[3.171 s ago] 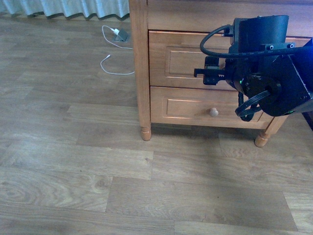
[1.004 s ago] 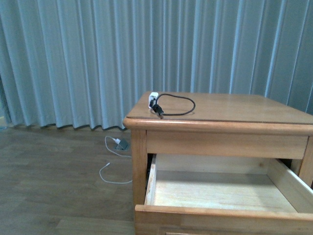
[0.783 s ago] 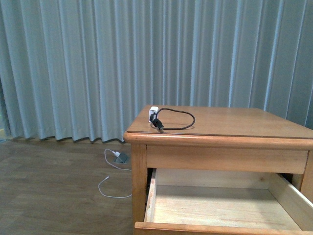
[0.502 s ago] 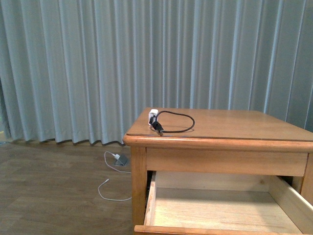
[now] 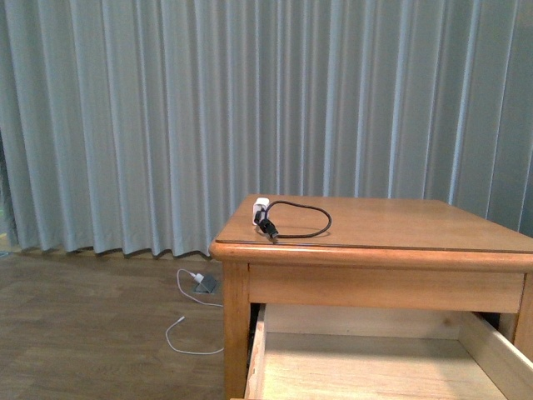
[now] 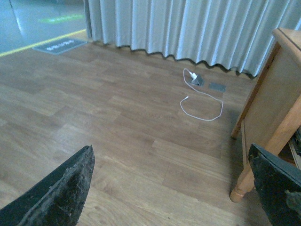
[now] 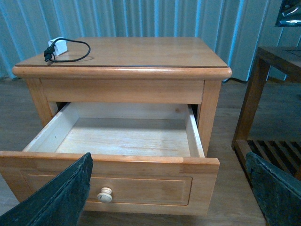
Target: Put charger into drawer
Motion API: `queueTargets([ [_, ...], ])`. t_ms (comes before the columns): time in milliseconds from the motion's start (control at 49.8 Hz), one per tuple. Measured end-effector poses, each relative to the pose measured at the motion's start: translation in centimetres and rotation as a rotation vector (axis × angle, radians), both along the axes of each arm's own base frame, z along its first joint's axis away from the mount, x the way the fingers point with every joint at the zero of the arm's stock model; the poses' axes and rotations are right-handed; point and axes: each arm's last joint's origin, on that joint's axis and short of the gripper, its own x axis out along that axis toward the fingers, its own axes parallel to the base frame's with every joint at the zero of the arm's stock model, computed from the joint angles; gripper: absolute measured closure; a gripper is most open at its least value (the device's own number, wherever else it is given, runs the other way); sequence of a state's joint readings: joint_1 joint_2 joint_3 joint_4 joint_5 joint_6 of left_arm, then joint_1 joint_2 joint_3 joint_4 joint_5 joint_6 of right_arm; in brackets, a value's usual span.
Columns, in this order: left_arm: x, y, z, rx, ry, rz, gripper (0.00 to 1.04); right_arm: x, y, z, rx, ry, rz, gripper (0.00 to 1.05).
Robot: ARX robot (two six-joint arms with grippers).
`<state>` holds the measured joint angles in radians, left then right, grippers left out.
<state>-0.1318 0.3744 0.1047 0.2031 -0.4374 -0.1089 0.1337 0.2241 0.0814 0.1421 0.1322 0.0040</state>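
The charger [image 5: 261, 204], a small white plug block with a black cable looped from it, lies on the near left corner of the nightstand top [image 5: 400, 221]; the right wrist view also shows the charger [image 7: 56, 45]. Below it the drawer [image 5: 257, 350] stands pulled out, its pale inside bare. In the right wrist view the drawer [image 7: 141, 186] shows its panel front and round pale knob [image 7: 104, 194]. My right gripper [image 7: 168, 162] is open in front of the drawer front, holding nothing. My left gripper [image 6: 169, 155] is open over the floor, left of the nightstand.
A thin white cable [image 5: 169, 328] with a grey adapter [image 5: 205, 284] lies on the wood floor by the curtain [image 5: 125, 125]. In the left wrist view a nightstand leg [image 6: 242, 183] stands near one finger. A dark wooden side table [image 7: 277, 94] stands right of the nightstand.
About three seconds ago the drawers were shut with my right arm at the upper one; now that drawer is open and the arm is out of the front view. The view keeps rising.
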Motion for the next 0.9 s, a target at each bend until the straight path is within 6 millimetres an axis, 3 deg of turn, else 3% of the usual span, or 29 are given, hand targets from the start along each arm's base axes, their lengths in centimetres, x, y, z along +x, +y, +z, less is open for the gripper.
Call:
queueTargets([
  [221, 6.6, -2.2, 5.0, -0.003, 0.058, -0.117, 0.06, 0.0, 0.0, 0.0, 0.000, 0.000, -0.001, 0.08],
  [401, 13.9, -6.3, 8.3, 0.011, 0.090, -0.222, 0.06, 0.0, 0.0, 0.0, 0.000, 0.000, -0.001, 0.08],
  [602, 21.7, -11.3, 10.1, 0.010, 0.136, -0.288, 0.06, 0.0, 0.0, 0.0, 0.000, 0.000, -0.001, 0.08],
  [682, 25.8, -14.3, 10.8, 0.015, 0.145, -0.302, 0.06, 0.0, 0.0, 0.0, 0.000, 0.000, -0.001, 0.08],
  [903, 32.5, -19.5, 11.0, 0.028, 0.169, -0.299, 0.06, 0.0, 0.0, 0.0, 0.000, 0.000, -0.001, 0.08],
])
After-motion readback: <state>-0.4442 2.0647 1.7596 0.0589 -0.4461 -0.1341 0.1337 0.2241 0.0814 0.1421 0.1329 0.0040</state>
